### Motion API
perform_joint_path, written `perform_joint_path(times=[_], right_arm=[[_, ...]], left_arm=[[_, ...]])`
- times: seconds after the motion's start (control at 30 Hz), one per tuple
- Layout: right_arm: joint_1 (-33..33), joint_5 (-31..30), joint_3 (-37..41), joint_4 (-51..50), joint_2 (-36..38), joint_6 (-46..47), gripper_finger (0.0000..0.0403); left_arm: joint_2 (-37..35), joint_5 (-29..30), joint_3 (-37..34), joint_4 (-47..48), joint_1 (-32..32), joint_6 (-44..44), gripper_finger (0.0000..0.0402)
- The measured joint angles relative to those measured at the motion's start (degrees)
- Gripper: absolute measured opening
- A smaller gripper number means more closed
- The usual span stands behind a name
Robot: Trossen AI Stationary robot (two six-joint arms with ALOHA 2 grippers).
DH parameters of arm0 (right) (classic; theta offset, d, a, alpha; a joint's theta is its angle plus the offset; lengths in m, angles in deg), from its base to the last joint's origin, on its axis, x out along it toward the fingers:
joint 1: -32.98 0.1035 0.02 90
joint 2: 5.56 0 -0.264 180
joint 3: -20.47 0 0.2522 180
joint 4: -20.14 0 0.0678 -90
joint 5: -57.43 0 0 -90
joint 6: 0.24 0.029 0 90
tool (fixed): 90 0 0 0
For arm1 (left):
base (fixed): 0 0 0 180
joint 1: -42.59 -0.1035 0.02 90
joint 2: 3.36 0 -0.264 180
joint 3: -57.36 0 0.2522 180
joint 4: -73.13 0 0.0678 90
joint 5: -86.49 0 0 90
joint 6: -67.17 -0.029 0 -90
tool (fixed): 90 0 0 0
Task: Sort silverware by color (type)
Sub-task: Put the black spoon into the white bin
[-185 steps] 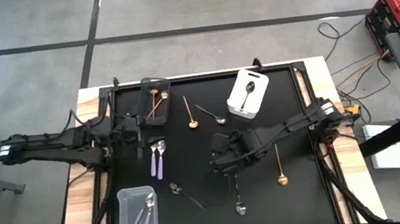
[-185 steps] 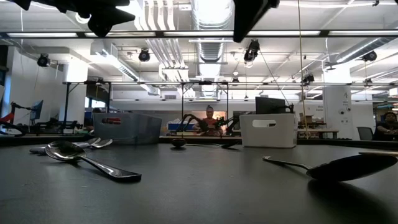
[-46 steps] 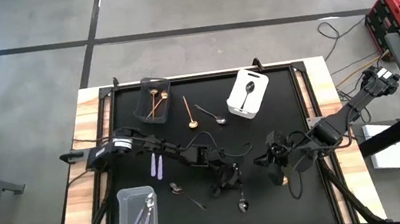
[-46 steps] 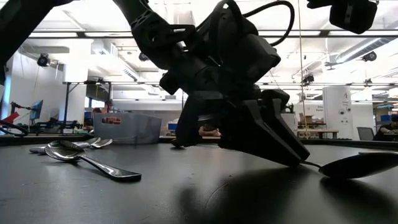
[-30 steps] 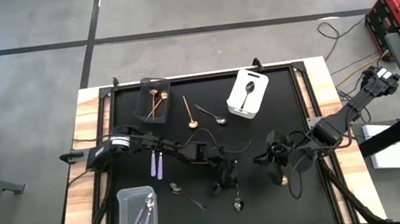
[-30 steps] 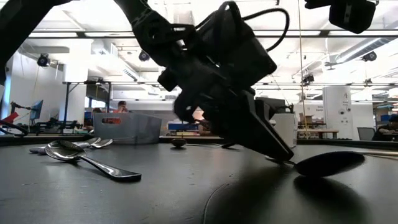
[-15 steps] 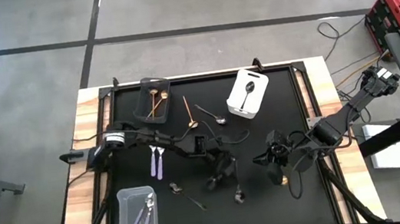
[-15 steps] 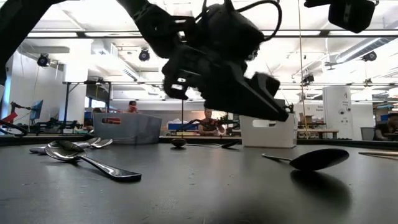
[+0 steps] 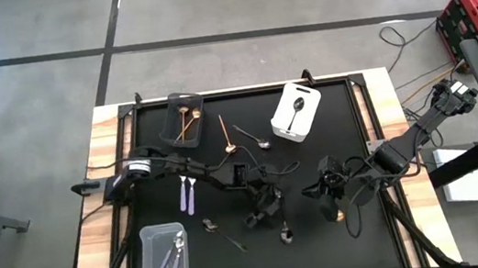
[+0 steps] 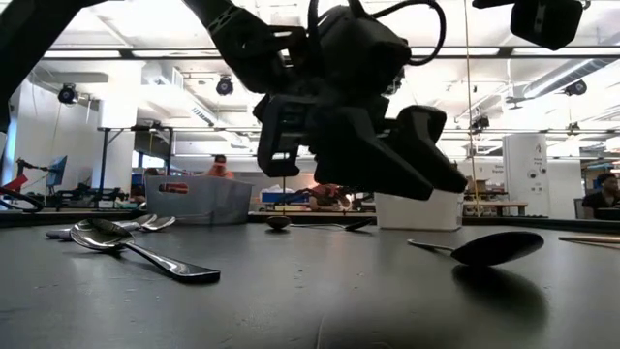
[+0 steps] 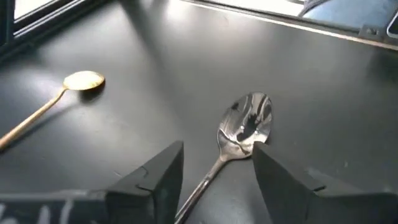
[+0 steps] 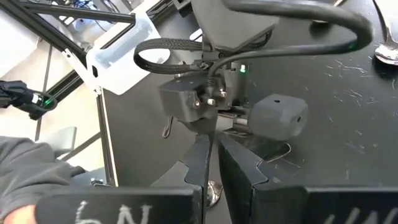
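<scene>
A silver spoon (image 9: 285, 232) lies flat on the black mat, and in the low view this spoon (image 10: 484, 249) rests among others on the mat. My left gripper (image 9: 273, 215) hangs open just above it. In the left wrist view the spoon's bowl (image 11: 245, 121) shows past the fingers and its handle runs back between them, untouched. A gold spoon (image 11: 81, 81) lies beside it. My right gripper (image 9: 320, 199) hovers shut to the right of the left gripper, holding nothing that I can see. Two lilac-handled spoons (image 9: 188, 194) lie at the left.
A dark bin (image 9: 186, 120) with gold spoons and a white bin (image 9: 296, 112) with a dark spoon stand at the far edge. A clear bin (image 9: 165, 258) with lilac spoons is near left. Loose spoons lie at centre (image 9: 226, 136), (image 9: 252, 138), (image 9: 225, 238).
My left gripper had the silver spoon by its handle and drew it a little toward the far edge. It has since let go, opened, risen clear and rolled about its own axis. The spoon stays flat on the mat.
</scene>
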Motion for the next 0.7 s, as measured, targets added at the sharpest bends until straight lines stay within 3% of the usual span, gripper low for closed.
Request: perform_joint_path(times=[0.33,0.7], right_arm=[[0.00,-0.01,0.00,0.96,0.02,8.78,0.0027],[0.00,-3.06,0.00,5.62,0.04,9.04,0.0027]], left_arm=[[-0.02,-0.24,-0.09,-0.31,-0.47,-5.73,0.0197],[-0.03,-1.21,-0.58,1.53,-0.76,-7.53,0.0197]])
